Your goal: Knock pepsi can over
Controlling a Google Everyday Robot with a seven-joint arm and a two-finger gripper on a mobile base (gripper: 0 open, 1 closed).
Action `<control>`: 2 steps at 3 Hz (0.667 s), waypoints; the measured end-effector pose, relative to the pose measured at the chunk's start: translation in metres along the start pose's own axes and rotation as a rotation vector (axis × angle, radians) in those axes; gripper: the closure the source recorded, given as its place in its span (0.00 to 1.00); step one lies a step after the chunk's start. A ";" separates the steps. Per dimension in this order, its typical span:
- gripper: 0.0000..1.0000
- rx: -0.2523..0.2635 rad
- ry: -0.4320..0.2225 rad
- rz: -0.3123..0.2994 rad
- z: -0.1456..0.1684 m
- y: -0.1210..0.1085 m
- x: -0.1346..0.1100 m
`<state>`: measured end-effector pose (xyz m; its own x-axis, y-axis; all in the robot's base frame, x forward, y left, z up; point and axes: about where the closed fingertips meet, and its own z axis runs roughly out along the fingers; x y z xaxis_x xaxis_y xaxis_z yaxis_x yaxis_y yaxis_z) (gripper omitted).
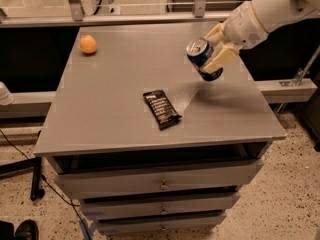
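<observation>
- the claw (210, 53) reaches in over the right edge of the tabletop (110, 104), clenched on the pepsi can (201, 55).
- the can is tilted, silver top leaning toward the left edge (base contact unclear).
- a black snack bar (161, 109) lies near the front edge.
- an orange (88, 44) sits at the far-left corner.

The pepsi can (199, 53) is blue painted metal with a bare silvery top, and the gripper (212, 51), clasped round it above the table's far right part, looks like smooth cream plastic, duller than the arm's (272, 9) white shell. The table (115, 129) has a matt, smooth grey top. The snack bar wrapper (161, 109) is black film with a faint sheen, the orange (88, 44) is dull-skinned, and the floor (282, 204) is speckled stone.
</observation>
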<state>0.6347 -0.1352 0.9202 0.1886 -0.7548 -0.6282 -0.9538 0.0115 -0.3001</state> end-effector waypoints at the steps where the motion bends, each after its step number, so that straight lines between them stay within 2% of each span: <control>1: 1.00 -0.066 0.196 -0.183 -0.007 0.037 0.018; 2: 1.00 -0.117 0.349 -0.345 -0.012 0.065 0.034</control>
<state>0.5762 -0.1681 0.8878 0.4270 -0.8762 -0.2236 -0.8734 -0.3356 -0.3530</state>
